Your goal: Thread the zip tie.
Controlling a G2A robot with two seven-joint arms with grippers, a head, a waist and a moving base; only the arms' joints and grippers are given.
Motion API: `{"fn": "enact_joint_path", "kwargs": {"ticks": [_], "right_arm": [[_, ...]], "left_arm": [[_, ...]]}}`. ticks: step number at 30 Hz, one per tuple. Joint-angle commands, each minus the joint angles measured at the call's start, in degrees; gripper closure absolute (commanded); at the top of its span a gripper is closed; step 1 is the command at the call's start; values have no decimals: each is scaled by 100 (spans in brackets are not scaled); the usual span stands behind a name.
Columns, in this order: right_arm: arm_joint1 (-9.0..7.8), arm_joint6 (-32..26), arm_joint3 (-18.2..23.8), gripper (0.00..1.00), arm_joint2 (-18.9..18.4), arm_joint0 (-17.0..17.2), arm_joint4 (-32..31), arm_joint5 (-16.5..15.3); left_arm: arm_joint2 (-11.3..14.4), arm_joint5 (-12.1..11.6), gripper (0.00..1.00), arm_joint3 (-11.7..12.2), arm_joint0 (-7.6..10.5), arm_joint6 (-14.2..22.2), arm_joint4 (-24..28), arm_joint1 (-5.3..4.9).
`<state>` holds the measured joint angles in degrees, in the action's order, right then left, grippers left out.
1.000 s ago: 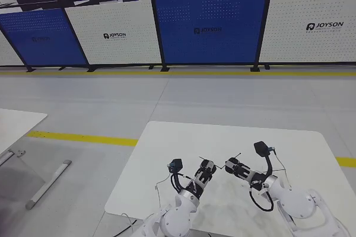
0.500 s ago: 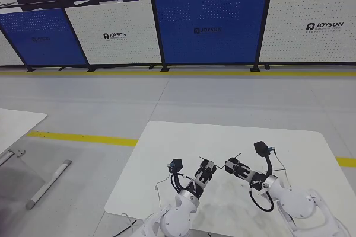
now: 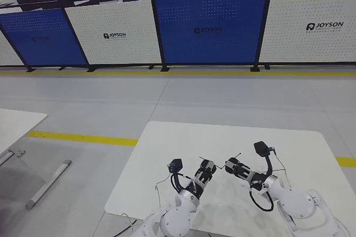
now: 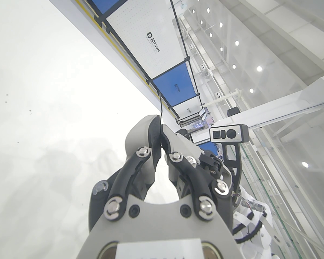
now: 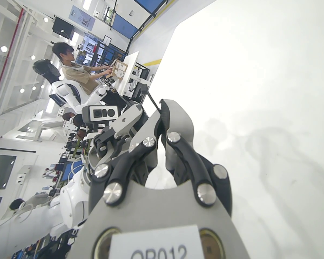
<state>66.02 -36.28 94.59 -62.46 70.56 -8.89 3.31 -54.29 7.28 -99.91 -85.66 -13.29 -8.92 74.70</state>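
A thin black zip tie (image 3: 220,167) spans the small gap between my two grippers above the white table (image 3: 285,142). My left gripper (image 3: 206,168) is shut on one end; its tail (image 4: 161,103) sticks out past the closed fingertips of the left gripper (image 4: 161,125). My right gripper (image 3: 232,164) faces it closely and is shut on the other end. In the right wrist view the zip tie (image 5: 152,98) juts out from the right gripper (image 5: 162,109), ending in a small square head. The left gripper (image 5: 129,119) sits right beside it.
The table top around the grippers is bare white. Its front-left edge (image 3: 115,201) lies close to my left arm. Blue and white panels (image 3: 207,29) stand far behind, across the floor with a yellow line (image 3: 83,138).
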Motion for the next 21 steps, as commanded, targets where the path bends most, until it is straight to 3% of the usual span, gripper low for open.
{"fn": "enact_joint_path", "kwargs": {"ticks": [1, 6, 14, 18, 21], "right_arm": [[0, 0, 0, 100, 0, 0, 0, 0], [-1, 125, 55, 100, -21, 98, 15, -64], [-80, 496, 493, 100, -460, 728, 68, -393], [-92, 559, 542, 100, -530, 836, -14, -134], [-92, 559, 542, 100, -530, 836, -14, -134]], "left_arm": [[0, 0, 100, 0, 0, 0, 0, 0], [0, 0, 100, 0, 0, 0, 0, 0], [0, 0, 100, 0, 0, 0, 0, 0], [0, 0, 100, 0, 0, 0, 0, 0], [0, 0, 100, 0, 0, 0, 0, 0]]}}
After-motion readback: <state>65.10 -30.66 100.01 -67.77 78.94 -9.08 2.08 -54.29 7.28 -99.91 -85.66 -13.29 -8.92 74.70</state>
